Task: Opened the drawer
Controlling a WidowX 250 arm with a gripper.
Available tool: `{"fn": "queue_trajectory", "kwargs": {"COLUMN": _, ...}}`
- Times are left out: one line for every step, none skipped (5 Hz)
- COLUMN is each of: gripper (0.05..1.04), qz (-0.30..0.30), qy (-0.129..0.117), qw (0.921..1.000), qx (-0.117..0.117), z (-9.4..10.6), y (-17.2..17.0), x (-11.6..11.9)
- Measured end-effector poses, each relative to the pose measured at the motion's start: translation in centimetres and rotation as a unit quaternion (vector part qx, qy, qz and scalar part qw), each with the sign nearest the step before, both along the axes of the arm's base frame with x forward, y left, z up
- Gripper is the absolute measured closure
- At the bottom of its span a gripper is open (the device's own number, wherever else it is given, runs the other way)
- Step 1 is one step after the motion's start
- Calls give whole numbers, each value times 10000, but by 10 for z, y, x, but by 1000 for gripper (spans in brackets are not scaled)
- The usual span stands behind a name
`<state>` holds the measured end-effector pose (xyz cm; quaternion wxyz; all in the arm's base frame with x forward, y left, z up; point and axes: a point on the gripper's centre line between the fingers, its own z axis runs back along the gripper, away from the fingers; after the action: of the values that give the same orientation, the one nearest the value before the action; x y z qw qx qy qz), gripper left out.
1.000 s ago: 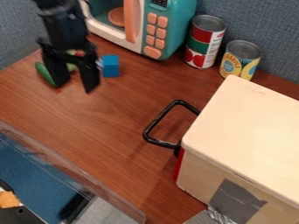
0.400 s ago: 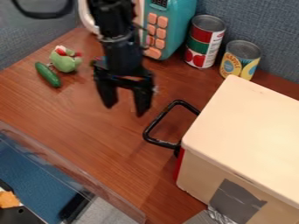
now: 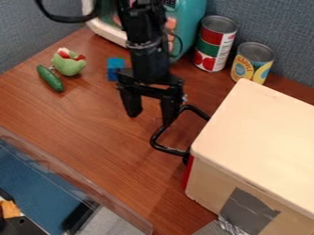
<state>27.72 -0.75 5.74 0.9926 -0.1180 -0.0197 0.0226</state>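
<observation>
The drawer, a red-edged front on the left side of a cream box with a pale flat lid, looks shut; the box sits at the right of the brown wooden surface. Its black, angular loop handle juts out leftward, unmoved. What has changed is the black two-finger tool: it has travelled from the upper left, past the small blue block, to the handle's upper corner. It is open and holds nothing. One fingertip overlaps the handle in view; whether they touch, I cannot tell.

So the approach seems nearly done, the pull yet to begin. Next, the tool probably needs to get a finger inside the loop, then draw it away from the box. Coming down on the bar could knock or slip off it. The two food cans behind stand apart from that path.
</observation>
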Motion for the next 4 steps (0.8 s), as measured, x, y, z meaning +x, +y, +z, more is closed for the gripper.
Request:
{"fn": "queue_trajectory", "kwargs": {"gripper": 85, "qz": 21, "qy": 31, "qw": 9999, "qx": 136, "z": -12, "y": 2, "x": 3}}
{"fn": "queue_trajectory", "kwargs": {"gripper": 122, "qz": 39, "qy": 125, "qw": 9996, "qx": 243, "z": -29, "y": 5, "x": -1}}
{"fn": "queue_trajectory", "kwargs": {"gripper": 398, "qz": 177, "qy": 23, "qw": 9996, "qx": 236, "z": -34, "y": 2, "x": 0}}
{"fn": "queue_trajectory", "kwargs": {"gripper": 697, "qz": 347, "qy": -50, "qw": 9991, "qx": 220, "z": -38, "y": 1, "x": 0}}
